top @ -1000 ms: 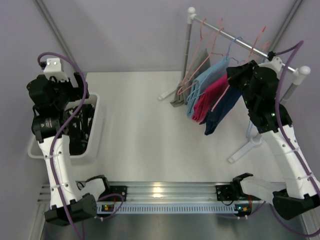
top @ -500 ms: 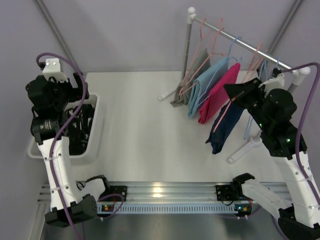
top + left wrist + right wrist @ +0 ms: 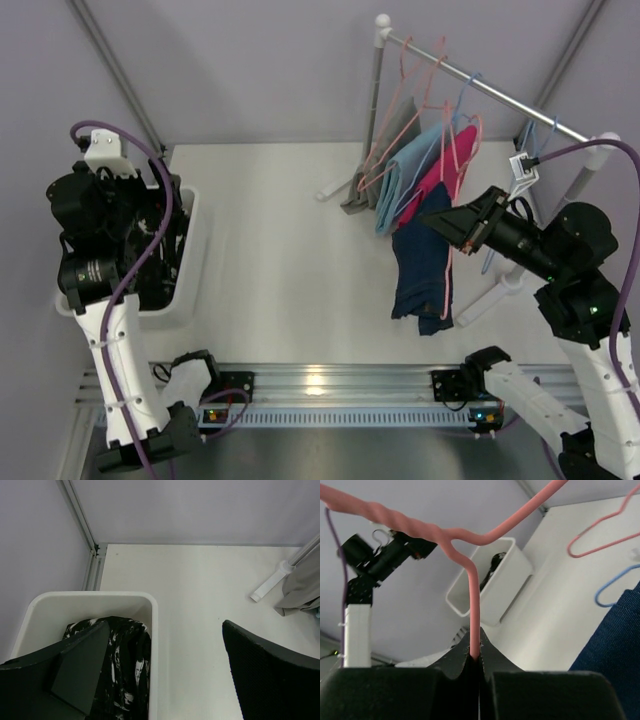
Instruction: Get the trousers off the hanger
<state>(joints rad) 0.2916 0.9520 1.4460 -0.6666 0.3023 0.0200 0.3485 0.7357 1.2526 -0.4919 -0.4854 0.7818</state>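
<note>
Right gripper (image 3: 475, 652) pinches the pink hanger (image 3: 473, 605), left gripper (image 3: 165, 630) spread — white table (image 3: 290, 250), lilac walls (image 3: 250, 70).

White table (image 3: 300, 260), pale lilac walls (image 3: 250, 70)

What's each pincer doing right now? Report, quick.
Left pincer: open, holding nothing.
Right pincer: shut on the pink hanger, navy trousers hanging from it.

speckled trousers (image 3: 125, 660): partly behind left gripper (image 3: 165, 627) | navy trousers (image 3: 615, 640): cropped at edge
</note>
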